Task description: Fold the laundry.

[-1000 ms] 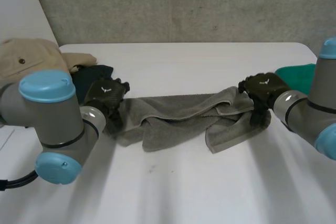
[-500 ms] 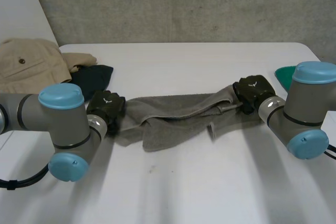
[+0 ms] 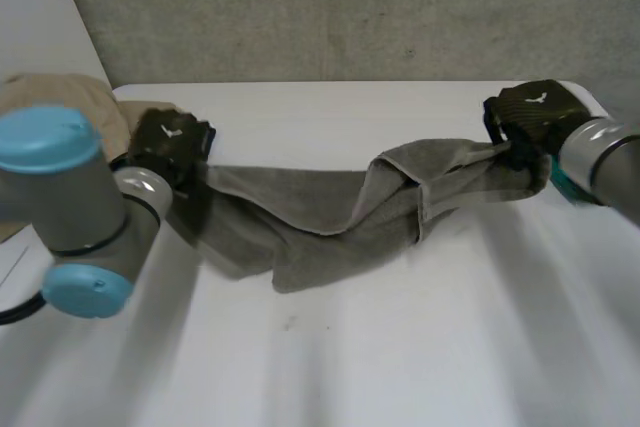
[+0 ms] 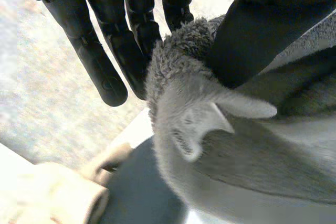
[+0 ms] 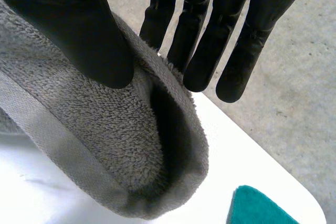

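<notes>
The left arm (image 3: 70, 202) hides most of the beige garment (image 3: 70, 89).

No text is legible; the left hand (image 3: 165, 147) and right hand (image 3: 525, 117) each bear a small white emblem (image 3: 172, 130).

1. A white table (image 3: 330, 347) with a smooth, bare top runs across the front.
2. A rough grey concrete wall (image 3: 350, 7) stands behind it.
3. A beige garment (image 4: 47, 192) lies crumpled at the table's left end.
4. A dark cloth (image 4: 139, 192) lies just beside the beige one.
5. A teal cloth (image 5: 257, 205) lies on the table near its right edge, only partly seen.
</notes>
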